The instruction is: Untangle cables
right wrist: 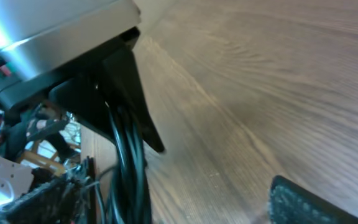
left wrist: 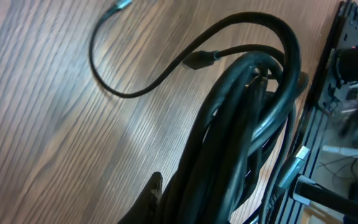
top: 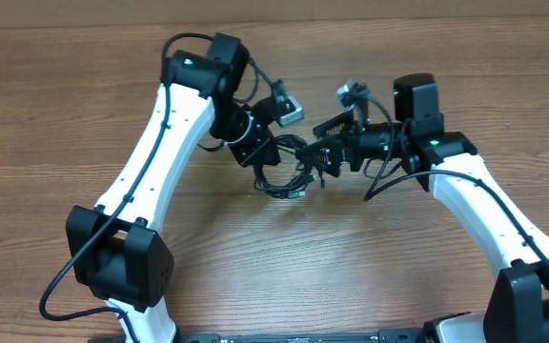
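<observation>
The cables [top: 287, 179] are a bundle of thin black cords looped together at the table's middle. My left gripper [top: 261, 158] is shut on the bundle's upper part. In the left wrist view the cables [left wrist: 241, 124] run up from between my jaws, one fingertip [left wrist: 152, 191] showing beside them. A loose cord with a small plug [left wrist: 197, 60] curls off to the left. My right gripper [top: 320, 149] stands open just right of the bundle. In the right wrist view the cables [right wrist: 129, 177] hang at the left and one pad [right wrist: 309, 202] shows at the lower right, apart from them.
The wooden table [top: 284, 267] stretches all around the two arms. Each arm's own thicker black wire trails along it, one looping off the left arm's base [top: 60, 286]. A metal rack and clutter [left wrist: 347, 74] lie beyond the table's edge.
</observation>
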### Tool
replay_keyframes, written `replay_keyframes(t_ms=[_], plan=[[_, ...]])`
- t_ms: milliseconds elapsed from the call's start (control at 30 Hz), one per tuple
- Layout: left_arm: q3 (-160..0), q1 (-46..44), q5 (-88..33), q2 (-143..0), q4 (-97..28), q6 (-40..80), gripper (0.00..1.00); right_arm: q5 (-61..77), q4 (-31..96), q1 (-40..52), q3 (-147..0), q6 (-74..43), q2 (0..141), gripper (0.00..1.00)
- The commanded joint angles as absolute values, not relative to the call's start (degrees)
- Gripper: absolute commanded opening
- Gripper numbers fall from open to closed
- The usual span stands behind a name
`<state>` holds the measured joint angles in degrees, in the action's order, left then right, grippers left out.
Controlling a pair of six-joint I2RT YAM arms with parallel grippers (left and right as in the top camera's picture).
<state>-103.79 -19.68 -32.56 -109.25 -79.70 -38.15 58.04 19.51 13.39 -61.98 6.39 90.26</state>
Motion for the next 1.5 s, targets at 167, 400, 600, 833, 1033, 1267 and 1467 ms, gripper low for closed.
replay_keyframes(t_ms=[167,400,600,833,1033,1267,1467], plan=[[-104.0,-19.8,-34.5,-108.0,-77.3,-38.3,0.04,57.0,20.9,17.4,-62.7,7.4,88.7,0.38],[-104.0,-19.1,-26.1,-108.0,-73.5,-20.6,0.07,56.1,20.6,15.6,-62.7,0.9,88.7,0.04],[-104.0,-14.9,-28.1,-108.0,-68.9,3.6,0.61,50.4,19.0,13.9,-62.7,-9.1,88.7,0.04],[-104.0,-11.2,-43.3,-108.0,-67.2,15.7,0.99,42.0,11.2,13.9,-62.7,-24.8,88.7,0.04],[-103.9,-13.6,-42.2,-108.0,-66.6,33.6,1.0,37.7,7.9,14.6,-62.7,-31.7,88.7,0.04],[-103.2,-21.1,-24.6,-108.0,-65.7,54.7,0.9,35.5,7.2,14.5,-62.7,-39.0,88.7,0.04],[-100.4,-24.5,-19.9,-108.5,-61.7,67.2,0.95,36.6,6.7,14.5,-62.7,-40.7,88.7,0.04]])
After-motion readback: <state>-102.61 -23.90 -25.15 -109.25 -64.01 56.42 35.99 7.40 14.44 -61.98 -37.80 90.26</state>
